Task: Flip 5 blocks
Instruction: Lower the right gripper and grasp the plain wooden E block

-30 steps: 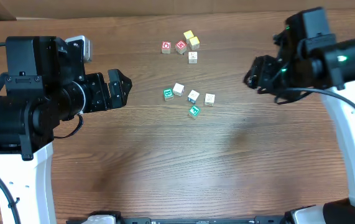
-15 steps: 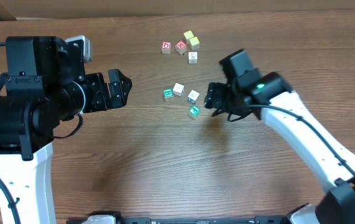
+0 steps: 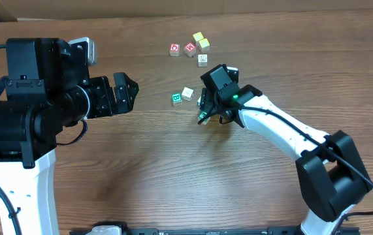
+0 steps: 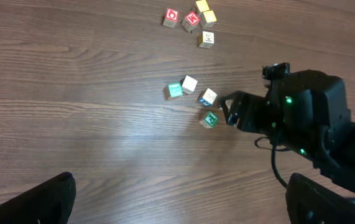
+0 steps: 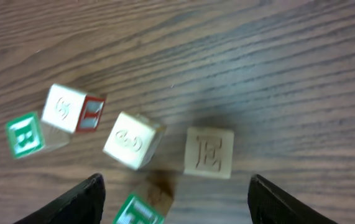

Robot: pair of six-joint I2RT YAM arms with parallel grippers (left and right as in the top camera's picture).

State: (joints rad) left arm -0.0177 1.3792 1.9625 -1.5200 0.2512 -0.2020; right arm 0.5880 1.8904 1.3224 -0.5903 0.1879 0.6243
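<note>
Left gripper (image 3: 129,91) hangs on the left over the worktop (image 3: 140,176). Jaws at full spread, empty, well apart from everything.

Right gripper (image 3: 204,109) is low over the near cluster of blocks (image 4: 189,83). Jaws apart, nothing clamped. From overhead its body covers part of the cluster.

Right wrist view:
- Plain E block (image 5: 209,151) and swirl-face block (image 5: 133,140) lie side by side with a small gap, in the span between the two fingers (image 5: 84,199).
- Can't tell if either finger touches a block.
- Green-faced block (image 5: 138,210) is at the bottom edge, tilted, just below the swirl-face one.
- Further left are a white block with a red side (image 5: 71,107) and a green B block (image 5: 25,135) just beside it.

All five lie on the wood around mid-worktop.

Far group, beyond the cluster:
- One red-printed cube (image 3: 174,49) with a second red-printed cube (image 3: 190,48) just beside it.
- Yellow cube (image 3: 198,37) at the back, tan cube (image 3: 204,45) against it.
- Pale cube (image 3: 202,59) sits nearest the cluster, still apart from it.
</note>
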